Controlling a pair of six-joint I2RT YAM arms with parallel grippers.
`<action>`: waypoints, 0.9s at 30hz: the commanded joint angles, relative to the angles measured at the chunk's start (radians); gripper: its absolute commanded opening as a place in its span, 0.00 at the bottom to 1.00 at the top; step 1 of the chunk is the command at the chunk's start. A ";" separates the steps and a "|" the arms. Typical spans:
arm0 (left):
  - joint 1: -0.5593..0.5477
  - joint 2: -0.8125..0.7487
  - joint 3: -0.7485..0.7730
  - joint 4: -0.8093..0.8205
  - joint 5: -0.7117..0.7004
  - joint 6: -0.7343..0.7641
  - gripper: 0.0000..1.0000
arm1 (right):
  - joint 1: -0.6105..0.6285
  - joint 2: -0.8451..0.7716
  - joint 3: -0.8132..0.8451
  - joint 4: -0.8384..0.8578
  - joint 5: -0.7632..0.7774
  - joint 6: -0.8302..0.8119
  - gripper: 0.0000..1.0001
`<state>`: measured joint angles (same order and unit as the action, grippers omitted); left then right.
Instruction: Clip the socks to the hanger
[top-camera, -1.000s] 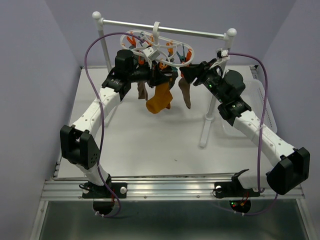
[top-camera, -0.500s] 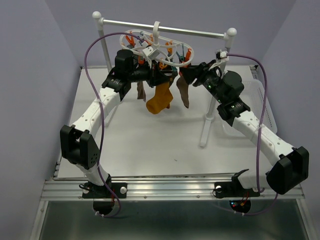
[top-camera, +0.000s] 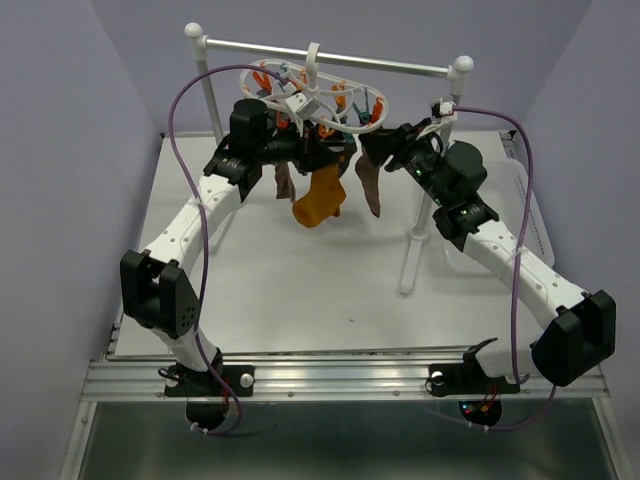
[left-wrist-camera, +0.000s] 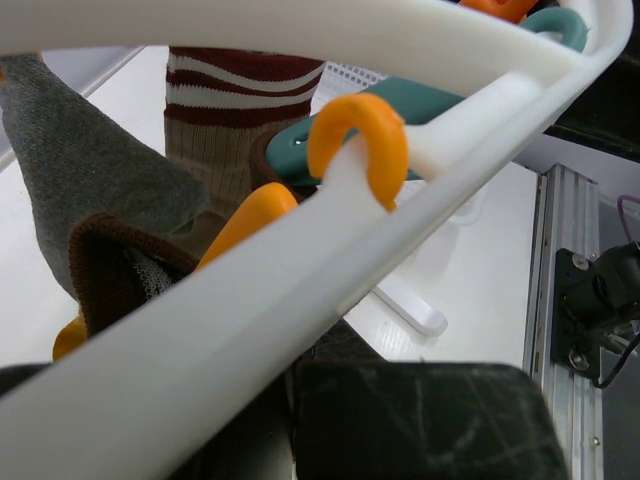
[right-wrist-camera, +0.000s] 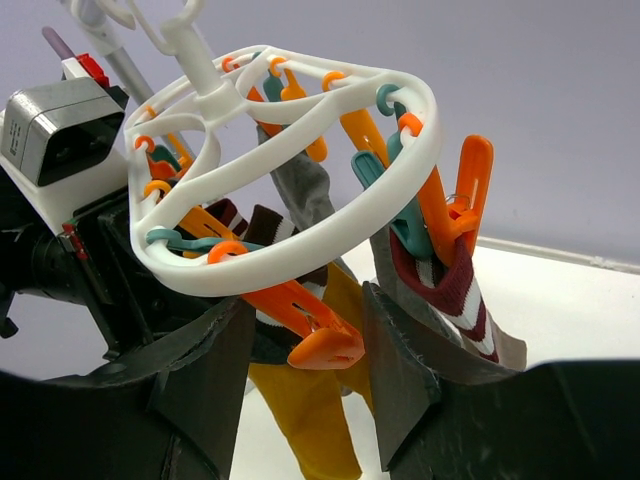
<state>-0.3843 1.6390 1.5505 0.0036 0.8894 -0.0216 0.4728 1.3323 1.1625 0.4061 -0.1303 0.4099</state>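
Top view first. The white plastic oval ring hanger (top-camera: 300, 98) hangs by its hook from the metal crossbar (top-camera: 400, 66) of the white rack, upper middle of the frame. A mustard-orange fabric sock (top-camera: 320, 200) and a dark brown sock (top-camera: 368, 185) dangle under it, clear of the white worktop (top-camera: 300, 290). The left hand (top-camera: 318, 150) and right hand (top-camera: 372, 148) crowd in from either side, right up at the ring. My worry: the hanger only sits on a hook, so a sideways shove could swing it or lift it off the bar.

Left wrist cam: the ring cuts diagonally across the frame with an orange clip loop (left-wrist-camera: 358, 130) round it. Behind are a maroon-and-cream striped sock (left-wrist-camera: 235, 110) and a grey sock (left-wrist-camera: 90, 170). This hand is closed, but I can't tell what it's pinching, if anything. If it's bracing the ring and slips, everything sways.

Right wrist cam: the fingers are apart, straddling a dangling orange plastic clip (right-wrist-camera: 320, 345) at bottom centre, not clamped on it. The right-side finger sits just beside a striped sock with a maroon cuff (right-wrist-camera: 455, 290). A snag there could yank it out of its clip.
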 joint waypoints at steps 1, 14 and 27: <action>0.005 -0.016 0.029 0.075 0.003 -0.006 0.00 | 0.006 0.008 0.049 0.068 -0.006 -0.017 0.52; 0.005 -0.010 0.034 0.076 -0.004 -0.015 0.00 | 0.006 -0.025 0.029 0.056 -0.034 -0.019 0.53; 0.005 -0.005 0.033 0.075 -0.004 -0.021 0.00 | 0.006 -0.039 0.023 0.028 -0.046 -0.017 0.56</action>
<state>-0.3843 1.6409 1.5505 0.0048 0.8822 -0.0357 0.4728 1.3151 1.1641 0.4114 -0.1658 0.3958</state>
